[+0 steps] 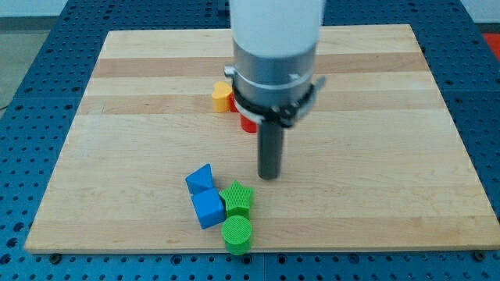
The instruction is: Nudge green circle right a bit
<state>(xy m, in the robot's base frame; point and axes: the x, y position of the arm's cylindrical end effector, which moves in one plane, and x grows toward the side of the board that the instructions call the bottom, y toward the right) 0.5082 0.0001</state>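
Note:
The green circle point(237, 233) lies near the board's bottom edge, a little left of centre. A green star point(237, 200) touches it just above. My tip point(269, 176) stands on the board up and to the right of the green circle, right of the green star and clear of both.
A blue triangle point(200, 179) and a blue cube point(208, 208) sit left of the green blocks, close together. A yellow block point(223, 96) and a red block point(248, 122) lie near the board's middle, partly hidden behind the arm. The wooden board point(375, 156) ends just below the green circle.

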